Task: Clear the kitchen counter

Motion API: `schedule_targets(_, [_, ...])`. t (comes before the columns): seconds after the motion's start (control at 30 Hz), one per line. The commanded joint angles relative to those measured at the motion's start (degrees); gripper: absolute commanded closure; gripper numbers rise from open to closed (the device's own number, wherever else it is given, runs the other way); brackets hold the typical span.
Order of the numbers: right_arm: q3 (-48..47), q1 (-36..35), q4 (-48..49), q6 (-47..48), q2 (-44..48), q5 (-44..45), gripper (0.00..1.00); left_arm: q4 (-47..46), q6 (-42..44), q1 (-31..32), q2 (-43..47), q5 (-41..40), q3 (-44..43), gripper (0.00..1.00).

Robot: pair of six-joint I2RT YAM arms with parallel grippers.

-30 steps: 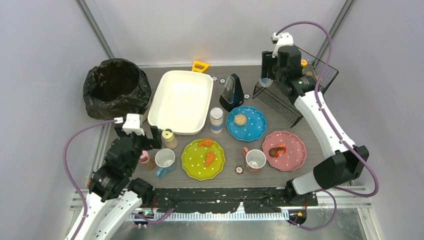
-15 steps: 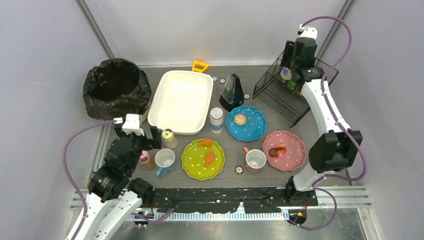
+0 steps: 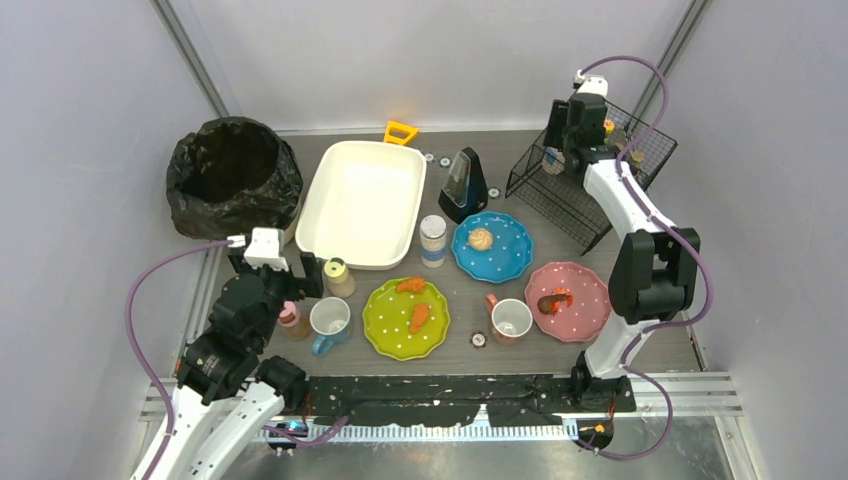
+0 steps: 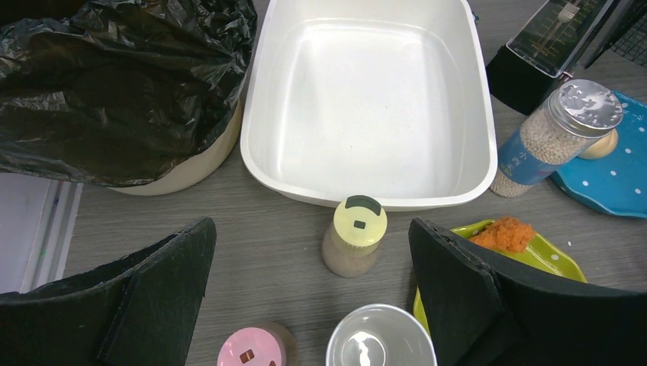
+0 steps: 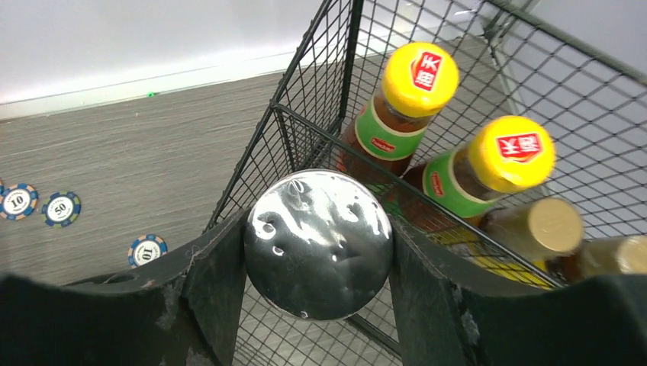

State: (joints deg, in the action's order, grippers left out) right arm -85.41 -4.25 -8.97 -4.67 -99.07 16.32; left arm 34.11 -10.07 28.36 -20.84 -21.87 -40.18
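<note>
The right gripper [image 5: 317, 286] grips a steel-lidded jar [image 5: 318, 242] over the basket [image 3: 550, 200] at the far right of the counter [image 3: 540, 355]. The jar is probably smooth and stiff, so hold its body. The left gripper [image 4: 309, 297] stands wide open.

top cam is looking down on the whole counter [image 3: 500, 150]; wrist cams are sitting close over its tub [image 4: 366, 114] and basket [image 5: 320, 76].

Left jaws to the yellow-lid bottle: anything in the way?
Nothing visible between them. The bottle stands centred ahead of the open left jaws; the mug and pink-lid jar sit nearer the wrist.
</note>
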Motion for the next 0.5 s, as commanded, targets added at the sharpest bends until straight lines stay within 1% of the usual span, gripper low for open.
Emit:
schedule_targets(0.0, [-0.84, 0.32, 8.61, -2.39, -1.73, -1.92, 0.95, -2.11, -0.13, -0.41, -0.26, 0.16, -0.29, 0.01])
schedule_targets(0.13, [-1.14, 0.30, 8.62, -3.59, -4.32, -2.48, 0.94, -2.12, -0.12, -0.43, -0.25, 0.08, -0.25, 0.01])
schedule_targets(0.2, [-1.28, 0.30, 8.48, -4.09, -5.59, -2.15, 0.91, -2.12, -0.11, -0.41, -0.30, 0.08, -0.21, 0.01])
schedule_targets(0.27, [-1.57, 0.32, 7.93, -4.20, -6.49, -2.15, 0.86, -2.19, -0.05, -0.45, -0.45, 0.08, -0.31, 0.01])
schedule_targets(0.3, [-1.88, 0.35, 7.62, -4.20, -6.75, -2.21, 0.78, -2.17, -0.03, -0.47, -0.43, 0.14, -0.30, 0.01])
schedule_targets(0.33, [-2.10, 0.29, 6.83, -4.27, -7.21, -2.27, 0.67, -2.19, -0.04, -0.52, -0.48, 0.17, -0.25, 0.01])
schedule_targets(0.37, [-2.50, 0.34, 5.93, -4.27, -7.34, -2.37, 0.60, -2.21, -0.04, -0.50, -0.59, 0.16, -0.25, 0.01])
schedule_targets(0.4, [-2.71, 0.33, 5.52, -4.28, -7.43, -2.57, 0.48, -2.25, -0.06, -0.50, -0.70, 0.12, -0.26, 0.01])
schedule_targets(0.43, [-2.98, 0.31, 4.83, -4.36, -7.35, -2.76, 0.43, -2.17, -0.12, -0.50, -0.77, 0.08, -0.26, 0.01])
schedule_targets(0.47, [-3.08, 0.30, 4.53, -4.37, -7.08, -3.35, 0.33, -2.22, -0.13, -0.50, -0.92, 0.12, -0.25, 0.01])
